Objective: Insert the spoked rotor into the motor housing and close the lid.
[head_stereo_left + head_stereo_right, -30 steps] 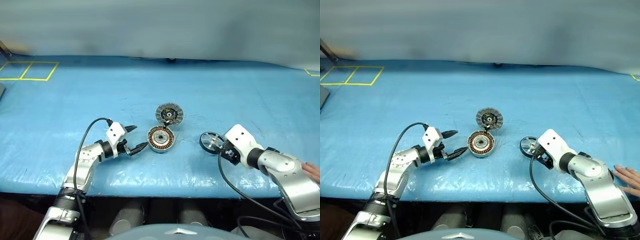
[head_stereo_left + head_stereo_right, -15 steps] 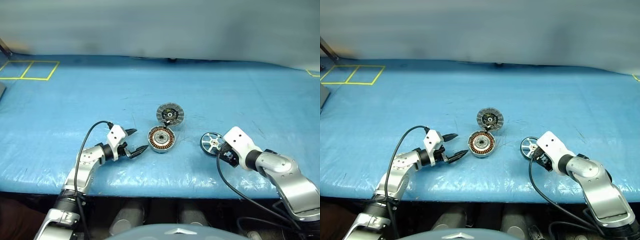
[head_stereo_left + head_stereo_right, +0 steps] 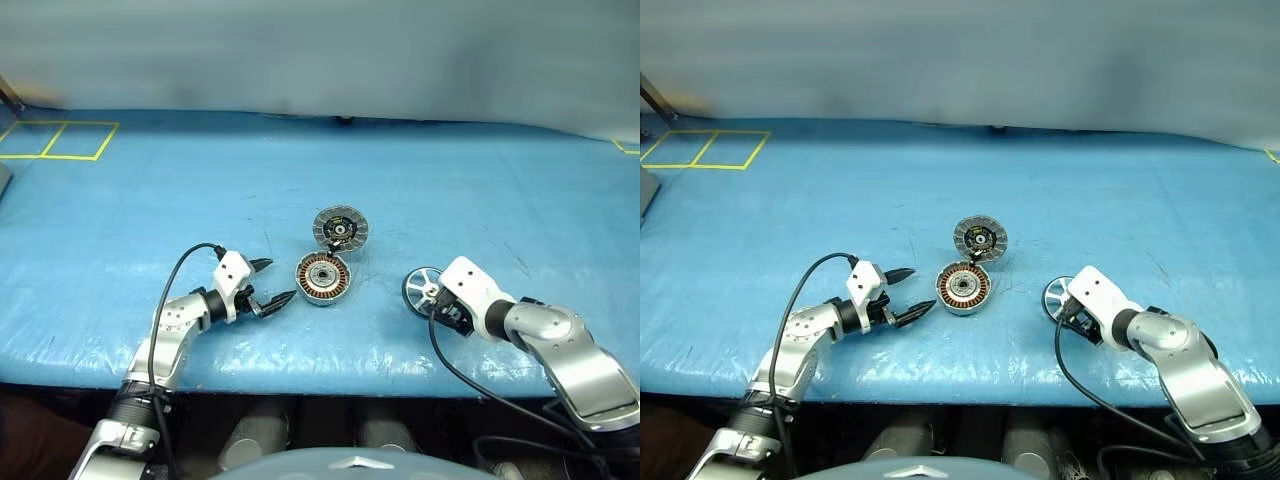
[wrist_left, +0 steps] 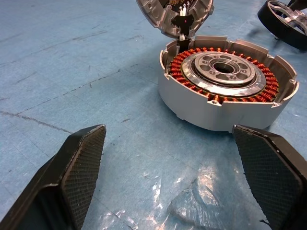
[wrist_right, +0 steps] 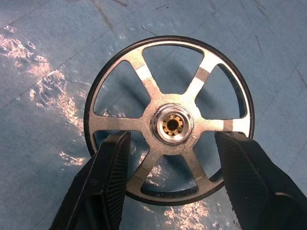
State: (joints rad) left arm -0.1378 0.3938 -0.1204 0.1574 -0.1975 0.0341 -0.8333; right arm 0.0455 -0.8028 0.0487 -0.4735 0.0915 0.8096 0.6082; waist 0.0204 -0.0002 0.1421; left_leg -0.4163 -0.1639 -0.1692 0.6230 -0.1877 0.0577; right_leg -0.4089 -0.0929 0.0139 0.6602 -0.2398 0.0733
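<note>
Spoked rotor (image 5: 168,120) lies flat at right of centre, well apart from the motor housing (image 3: 322,279); right gripper (image 5: 170,179) fingers spread, straddling its hub, perhaps touching; rigid, thin, likely light: pinch across the rim

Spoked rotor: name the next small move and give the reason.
Probably lower the right end effector a little and close on the spoked rotor. Its open fingers straddle the hub while the rotor lies flat on the blue table, apart from the open motor housing.
</note>
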